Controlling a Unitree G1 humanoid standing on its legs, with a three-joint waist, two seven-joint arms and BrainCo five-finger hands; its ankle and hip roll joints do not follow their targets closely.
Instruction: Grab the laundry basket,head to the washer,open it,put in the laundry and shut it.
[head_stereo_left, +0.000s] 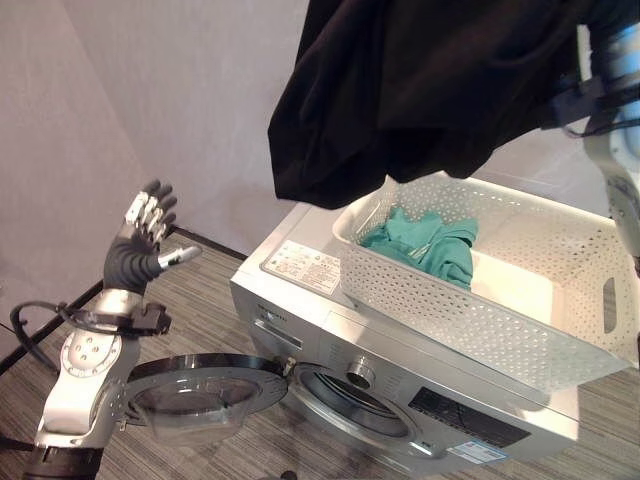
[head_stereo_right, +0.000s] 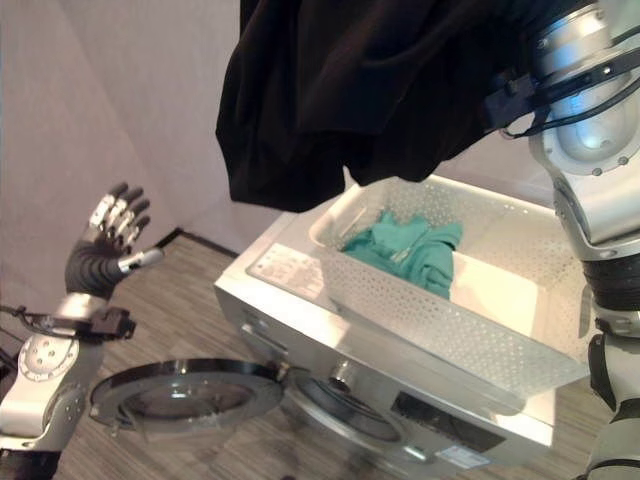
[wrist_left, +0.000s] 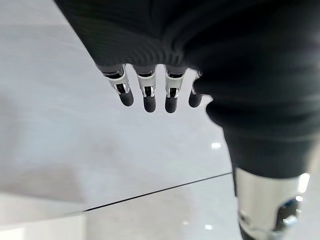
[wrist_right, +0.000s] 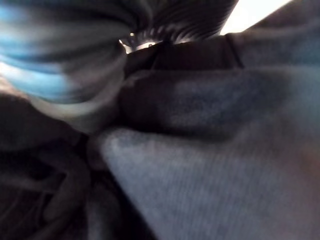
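**Dark garment high above the basket, drum opening low and to the left**

A black garment (head_stereo_left: 420, 90) hangs from the robot's right arm, up at the top of the head views, directly over the white laundry basket (head_stereo_left: 480, 300) that sits on top of the washer (head_stereo_left: 330, 330). The right robot hand itself is buried in the cloth; the right wrist view gives folds of dark fabric pressed close, and the fingers are curled round it. A teal garment (head_stereo_left: 425, 245) lies in the basket's far corner.

The relation that matters: the drum opening (head_stereo_left: 350, 395) faces forward, well below the hanging cloth and toward the robot's left, with the round door (head_stereo_left: 195, 390) swung out flat beside it. The garment drapes vertically, its loose hem lowest, so by this reading it needs to travel down and leftward past the basket's front wall.

The left robot hand (head_stereo_left: 145, 230) is raised with fingers spread and straight, holding nothing, above the open door and nearer the opening than the right.
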